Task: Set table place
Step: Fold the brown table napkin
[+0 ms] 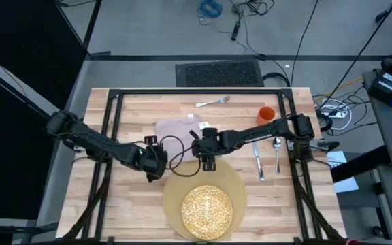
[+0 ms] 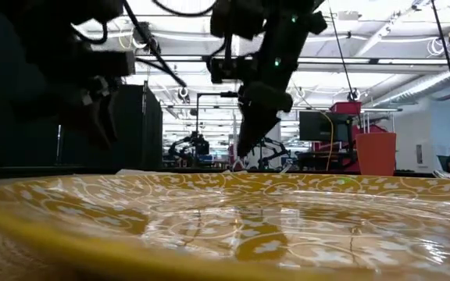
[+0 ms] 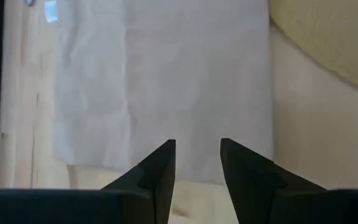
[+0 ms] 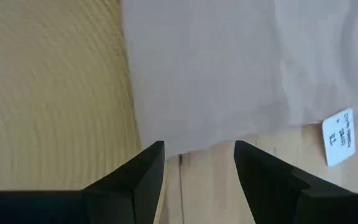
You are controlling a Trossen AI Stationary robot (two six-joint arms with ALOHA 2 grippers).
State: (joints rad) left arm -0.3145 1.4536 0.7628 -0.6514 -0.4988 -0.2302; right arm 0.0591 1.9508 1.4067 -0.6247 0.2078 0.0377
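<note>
High view: light wooden counter (image 1: 135,211) with black frame. Round tan placemat (image 1: 233,184) sits at lower centre of the frame, the yellow speckled plate (image 1: 207,210) on it toward its lower part. The beige napkin (image 1: 177,128) lies flat at centre, just above the placemat's upper edge. Fork (image 1: 213,103) at upper centre. Orange cup (image 1: 266,114) upright at upper right; knife (image 1: 257,158) and spoon (image 1: 277,151) lie side by side just below it, right of the placemat.

Left gripper (image 1: 156,163) is left of centre, beside the placemat's upper-left edge. Left wrist view: fingers (image 3: 157,171) parted, nothing between them, napkin (image 3: 166,74) ahead.

Right gripper (image 1: 208,155) is at centre, over the napkin's lower right edge where it meets the placemat. Right wrist view: fingers (image 4: 145,174) spread apart and empty (napkin edge and bare wood show in the gap); a small white tag (image 4: 339,137) is at the napkin's edge.
</note>
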